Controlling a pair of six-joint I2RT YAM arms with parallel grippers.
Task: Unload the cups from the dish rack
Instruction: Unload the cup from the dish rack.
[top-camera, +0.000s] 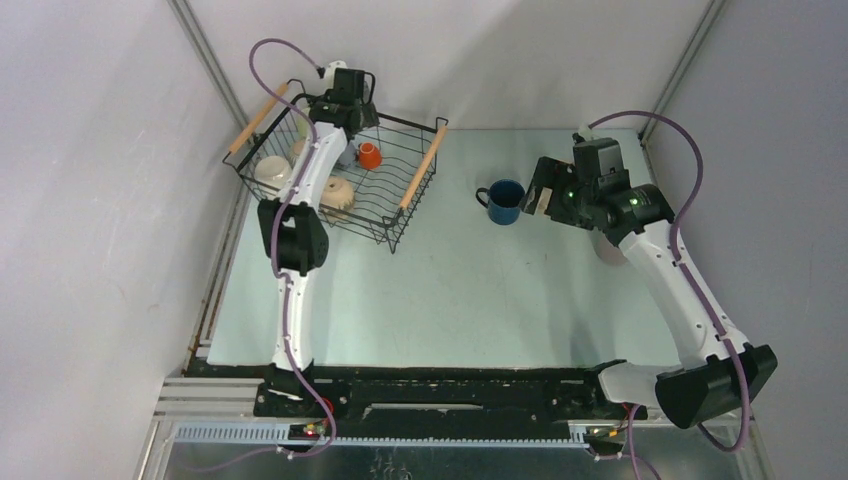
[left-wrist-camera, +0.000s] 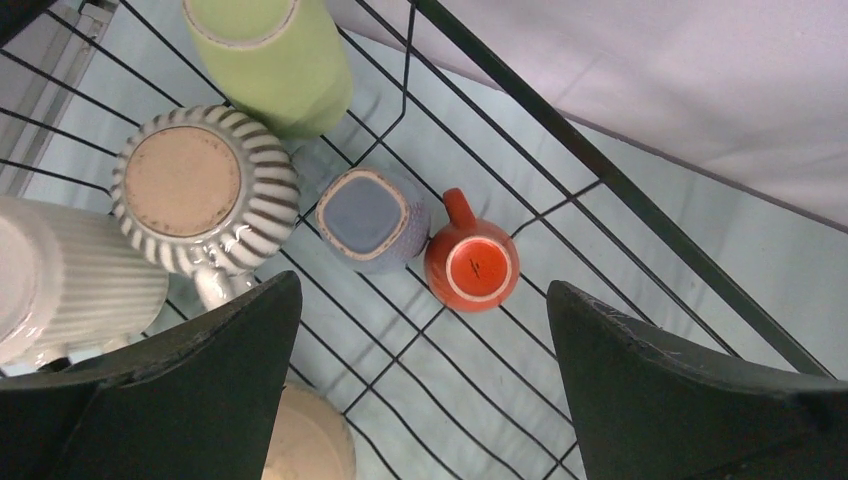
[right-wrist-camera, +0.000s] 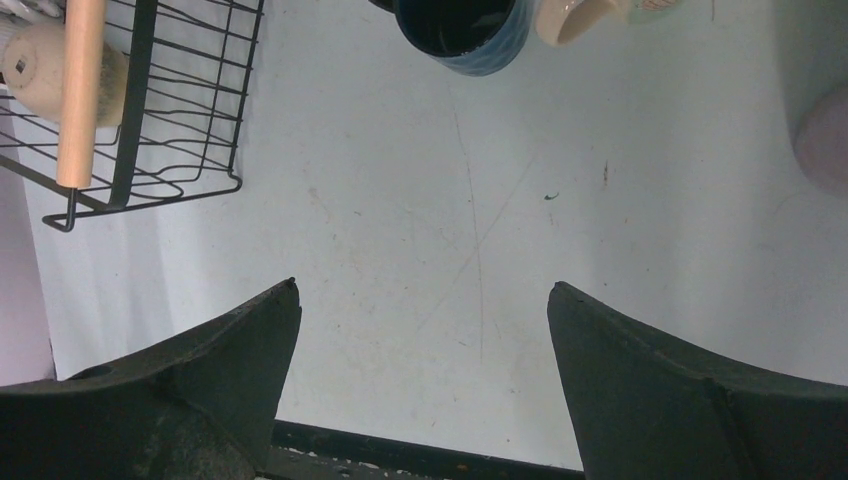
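The black wire dish rack (top-camera: 400, 212) with wooden handles stands at the back left. My left gripper (top-camera: 348, 130) hangs open and empty over its inside. In the left wrist view the gripper (left-wrist-camera: 422, 282) is above upside-down cups: an orange cup (left-wrist-camera: 471, 265), a mauve cup (left-wrist-camera: 370, 218), a striped ribbed cup (left-wrist-camera: 205, 190), a pale green cup (left-wrist-camera: 270, 55), a white ribbed cup (left-wrist-camera: 70, 280) and a cream cup (left-wrist-camera: 305, 440). My right gripper (top-camera: 533, 195) is open and empty, above the table beside an upright navy cup (top-camera: 503, 200).
The right wrist view shows the open right gripper (right-wrist-camera: 422, 288) over bare table, with the navy cup (right-wrist-camera: 460, 30), a cream cup (right-wrist-camera: 575, 18) and a mauve cup (right-wrist-camera: 825, 140) standing on the table. The rack's corner (right-wrist-camera: 140, 100) and wooden handle (right-wrist-camera: 78, 90) lie at the left.
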